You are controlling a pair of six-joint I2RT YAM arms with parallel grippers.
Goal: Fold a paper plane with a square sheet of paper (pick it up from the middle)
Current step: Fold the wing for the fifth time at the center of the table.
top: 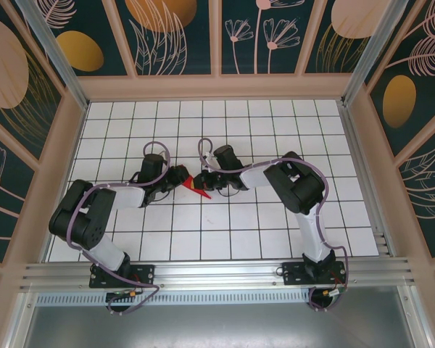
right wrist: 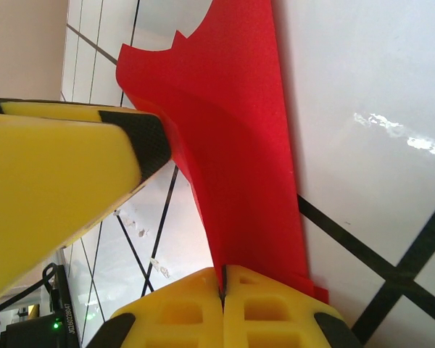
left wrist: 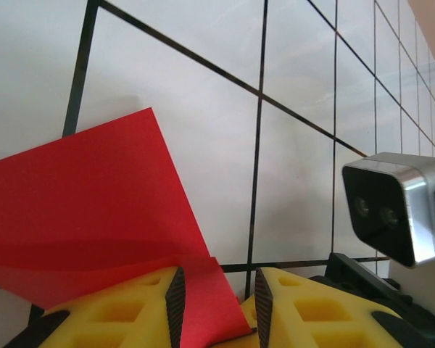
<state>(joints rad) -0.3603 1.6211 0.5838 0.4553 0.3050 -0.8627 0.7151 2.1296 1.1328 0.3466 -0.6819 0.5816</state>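
Top external: the part-folded red sheet of paper [top: 197, 187] sits mid-table between the left gripper [top: 180, 176] and right gripper [top: 216, 185]. Left wrist: jaws apart astride a red flap. Right wrist: jaws clamped on the paper's folded edge; mid-crease, I judge, so next the left should pinch and flatten it
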